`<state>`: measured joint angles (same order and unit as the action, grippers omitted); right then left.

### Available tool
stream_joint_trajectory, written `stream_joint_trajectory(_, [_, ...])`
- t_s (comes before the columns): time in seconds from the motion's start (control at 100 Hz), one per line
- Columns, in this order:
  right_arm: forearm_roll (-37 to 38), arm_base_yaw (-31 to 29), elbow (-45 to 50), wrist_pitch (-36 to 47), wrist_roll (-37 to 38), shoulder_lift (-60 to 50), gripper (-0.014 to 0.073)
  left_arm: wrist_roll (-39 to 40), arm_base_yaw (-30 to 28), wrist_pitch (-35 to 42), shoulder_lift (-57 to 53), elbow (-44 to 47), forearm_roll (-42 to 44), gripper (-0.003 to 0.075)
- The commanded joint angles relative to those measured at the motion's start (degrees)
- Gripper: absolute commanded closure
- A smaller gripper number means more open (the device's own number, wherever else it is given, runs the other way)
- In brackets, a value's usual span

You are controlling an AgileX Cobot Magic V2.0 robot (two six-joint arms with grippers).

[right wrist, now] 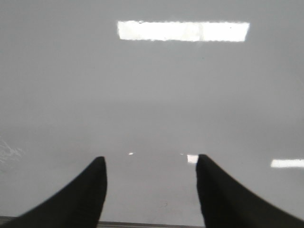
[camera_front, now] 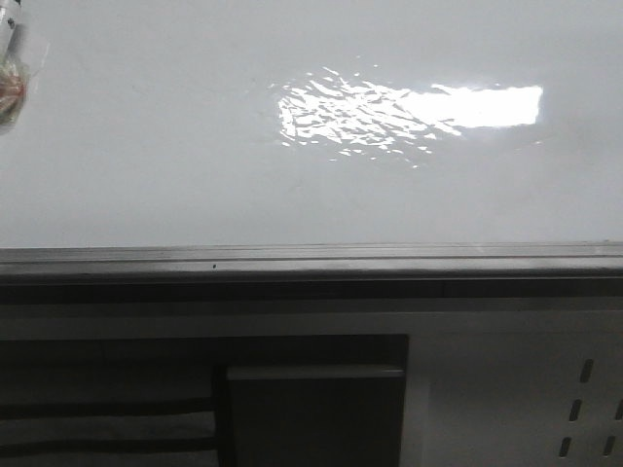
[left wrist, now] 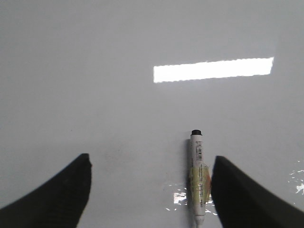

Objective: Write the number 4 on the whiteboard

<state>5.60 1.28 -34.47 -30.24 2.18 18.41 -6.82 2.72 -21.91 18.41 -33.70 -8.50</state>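
Your left gripper is spread wide, gripping nothing; a marker lies on the whiteboard between its fingers. Your right gripper also gapes empty.

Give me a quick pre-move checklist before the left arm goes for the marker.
1. Whiteboard free of writing: ok, no number 4 drawn yet.
2. Marker located: ok, lying on the board between the left gripper fingers, close to one finger.
3. Left gripper open: ok, holding nothing.
4. Right gripper open and empty: ok.
5. Marker uncapped: cannot tell.
6. Glare hiding faint strokes: cannot tell.
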Motion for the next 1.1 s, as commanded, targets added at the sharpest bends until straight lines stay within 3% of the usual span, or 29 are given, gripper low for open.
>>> stream_joint_trajectory(0.0, [1.1,-0.4,-2.0,5.2,-0.5,1.0,0.0135,0.4,-0.3,4.2,1.0,-1.9,-0.1,0.0139])
stream_joint_trajectory(0.41, [1.0,-0.4,-2.0,5.5,-0.5,1.0,0.0137,0.2,-0.3,2.3,2.2,-1.4,-4.9,0.0227])
stream_joint_trajectory(0.72, [-0.9,-0.4,-2.0,5.7,-0.5,1.0,0.0137,-8.4,2.5,-2.8,17.6,-1.4,-6.9,0.0227])
stream_joint_trajectory(1.09, [-0.9,-0.4,-2.0,5.7,-0.5,1.0,0.0137,-9.0,10.9,9.4,38.4,-1.7,-7.2,0.0227])
